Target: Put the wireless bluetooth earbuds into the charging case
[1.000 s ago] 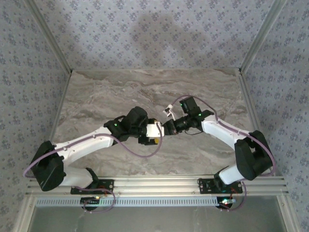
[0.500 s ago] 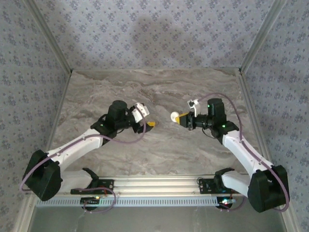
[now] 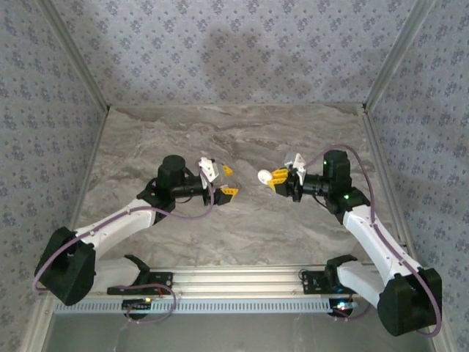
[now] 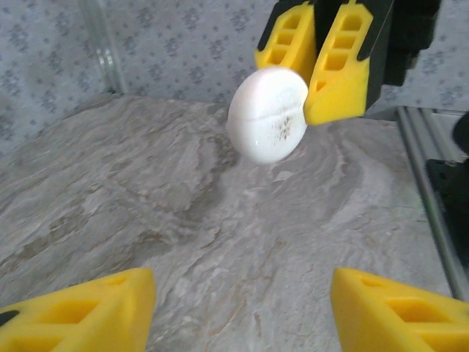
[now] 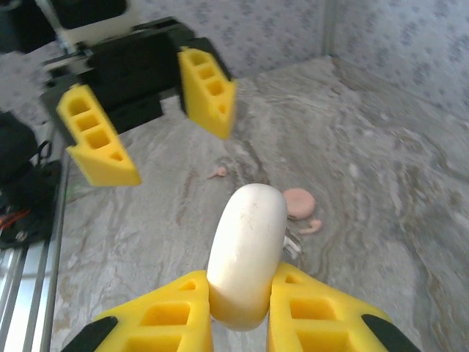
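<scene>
your right gripper (image 5: 242, 287) pinches the charging case (image 5: 247, 235) edge-on between nearly closed jaws. the lid is sealed along its seam and the case hangs in the air above the table (image 5: 410, 220). facing it, your left gripper (image 4: 242, 301) stands about half open with nothing between its fingers. the earbuds (image 5: 313, 226), if the small pale stemmed pieces are read right, lie on the marble below and beyond the case. one is just beside a pinkish disc (image 5: 299, 202), another nearer the left gripper. two likely risks from here: the smooth rounded shell may squirt out of so narrow a pinch if you pry the lid off-centre, and the tiny buds may skid or flick away under your wide, blunt pads.
</scene>
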Controlling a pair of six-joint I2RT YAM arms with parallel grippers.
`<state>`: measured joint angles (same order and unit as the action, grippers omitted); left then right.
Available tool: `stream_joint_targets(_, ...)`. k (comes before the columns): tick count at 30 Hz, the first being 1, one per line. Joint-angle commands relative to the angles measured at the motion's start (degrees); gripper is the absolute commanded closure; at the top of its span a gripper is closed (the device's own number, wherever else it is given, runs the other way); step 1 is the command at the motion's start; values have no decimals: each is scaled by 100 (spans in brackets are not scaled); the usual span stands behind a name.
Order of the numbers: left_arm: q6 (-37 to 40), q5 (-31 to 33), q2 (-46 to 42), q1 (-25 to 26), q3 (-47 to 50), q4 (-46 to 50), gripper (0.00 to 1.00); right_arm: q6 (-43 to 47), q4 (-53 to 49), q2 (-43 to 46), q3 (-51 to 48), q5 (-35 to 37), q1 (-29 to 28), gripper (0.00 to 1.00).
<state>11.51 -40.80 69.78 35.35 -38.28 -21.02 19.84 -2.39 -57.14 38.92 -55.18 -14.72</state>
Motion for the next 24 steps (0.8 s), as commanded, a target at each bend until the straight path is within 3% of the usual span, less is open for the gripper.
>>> stream_joint_targets(1,252,-703,-71,-24,-106,-90,41,1010,-245,-55,160,-784,-122,81)
stream_joint_targets(4,455,-939,-70,-9,-208,126,46,1362,-674,-270,410,-942,-306,81)
stream_joint_targets(17,970,-1402,-43,141,-538,975,45,1878,-1050,-1060,950,-1038,-953,81)
stream_joint_targets(24,1117,-1456,40,171,-685,1328,51,1945,-1059,-1237,1086,-1165,-1053,81)
